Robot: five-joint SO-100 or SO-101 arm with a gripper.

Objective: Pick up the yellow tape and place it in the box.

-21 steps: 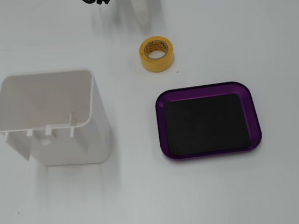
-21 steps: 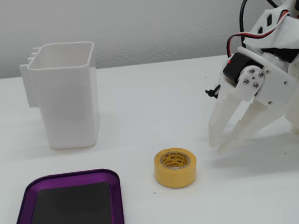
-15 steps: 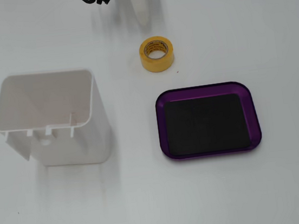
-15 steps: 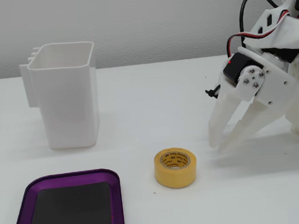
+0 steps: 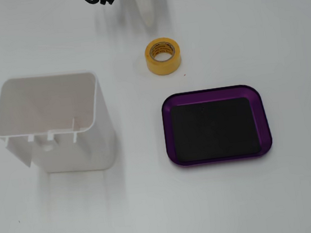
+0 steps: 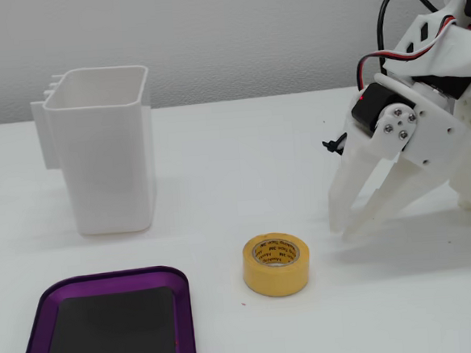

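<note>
In the side-on fixed view, the box [image 6: 180,305], a shallow purple tray with a flat black base, is seen nearest the camera at the lower left, cut off by the bottom edge. The yellow tape [image 6: 277,263] is taken as the landmark: it is laid flat on the white table [image 6: 218,161], hole upward, just to the right of the box and apart from it. Beyond the tape and to its right, the gripper [image 6: 342,230] is held with its two white fingers [image 6: 346,193] pointed down at the table. The fingers are spread only slightly, with a narrow gap between the tips, and nothing is held between them. The tips are placed near the tape, not touching it. Farther back, to the left of the tape, a tall white bin [image 6: 108,153] is stood upright, and no contents can be seen in it.

In the fixed view from above, the yellow tape [image 5: 163,56] is shown above the box [image 5: 263,116], near its upper left corner, clear of the rim. The white bin [image 5: 54,126] is set well to the left of the tape. One white finger [image 5: 144,4] is seen just above the tape, blurred, and its opening cannot be judged here.
</note>
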